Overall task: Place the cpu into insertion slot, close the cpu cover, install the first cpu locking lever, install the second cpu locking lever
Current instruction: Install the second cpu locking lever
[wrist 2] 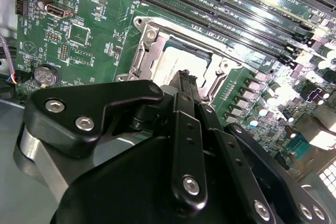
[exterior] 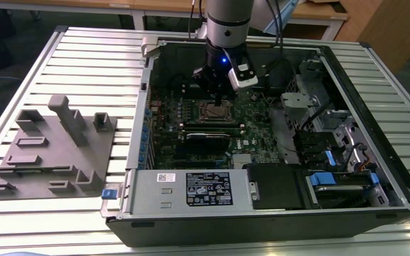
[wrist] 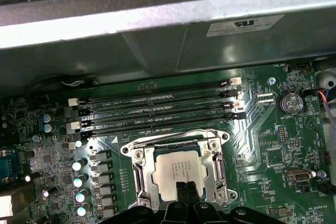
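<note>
Dull metal cpu (wrist: 178, 171), glossy silvery cpu cover (wrist: 143, 174).

An open computer case (exterior: 347, 133) lies on a slatted metal surface (exterior: 84, 58), its green motherboard (exterior: 190, 128) exposed. The arm (exterior: 228, 21) reaches down into the case, and its tool (exterior: 219, 101) hangs just above the insertion slot (exterior: 217, 111) (a small square socket with a silvery rim). On the exterior view's left, close beside the case, rests a grey fixture block (exterior: 55, 149) with upright posts.
</note>
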You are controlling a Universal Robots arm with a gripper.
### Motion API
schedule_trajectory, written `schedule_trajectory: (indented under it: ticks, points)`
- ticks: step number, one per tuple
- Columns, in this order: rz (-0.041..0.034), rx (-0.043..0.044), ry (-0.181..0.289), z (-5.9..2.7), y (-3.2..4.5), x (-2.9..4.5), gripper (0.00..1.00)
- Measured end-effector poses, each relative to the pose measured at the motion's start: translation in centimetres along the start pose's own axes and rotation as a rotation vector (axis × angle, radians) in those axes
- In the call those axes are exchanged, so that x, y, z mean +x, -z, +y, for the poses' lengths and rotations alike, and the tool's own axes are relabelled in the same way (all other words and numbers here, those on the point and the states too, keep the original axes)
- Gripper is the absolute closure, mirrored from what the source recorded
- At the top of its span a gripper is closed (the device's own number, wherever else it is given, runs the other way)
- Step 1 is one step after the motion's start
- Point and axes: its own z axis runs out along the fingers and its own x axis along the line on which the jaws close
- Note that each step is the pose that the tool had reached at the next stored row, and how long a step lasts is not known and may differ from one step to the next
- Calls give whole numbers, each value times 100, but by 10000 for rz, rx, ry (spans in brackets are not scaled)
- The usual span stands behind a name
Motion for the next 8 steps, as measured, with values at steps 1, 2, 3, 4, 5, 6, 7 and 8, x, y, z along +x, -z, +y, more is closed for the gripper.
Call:
schedule_trajectory:
  ticks: [1, 2, 3, 4, 5, 6, 7, 8]
  points:
    - [0, 0, 0, 0, 0, 0, 89]
    - [1, 2, 1, 0, 2, 0, 89]
    - [3, 6, 0, -1, 10, 0, 89]
    - [1, 3, 0, 0, 20, -1, 89]
    - [0, 1, 0, 0, 32, -1, 89]
    - [1, 1, 0, 1, 46, -2, 89]
    - [1, 1, 0, 1, 59, -2, 89]
    - [0, 0, 0, 1, 72, -3, 89]
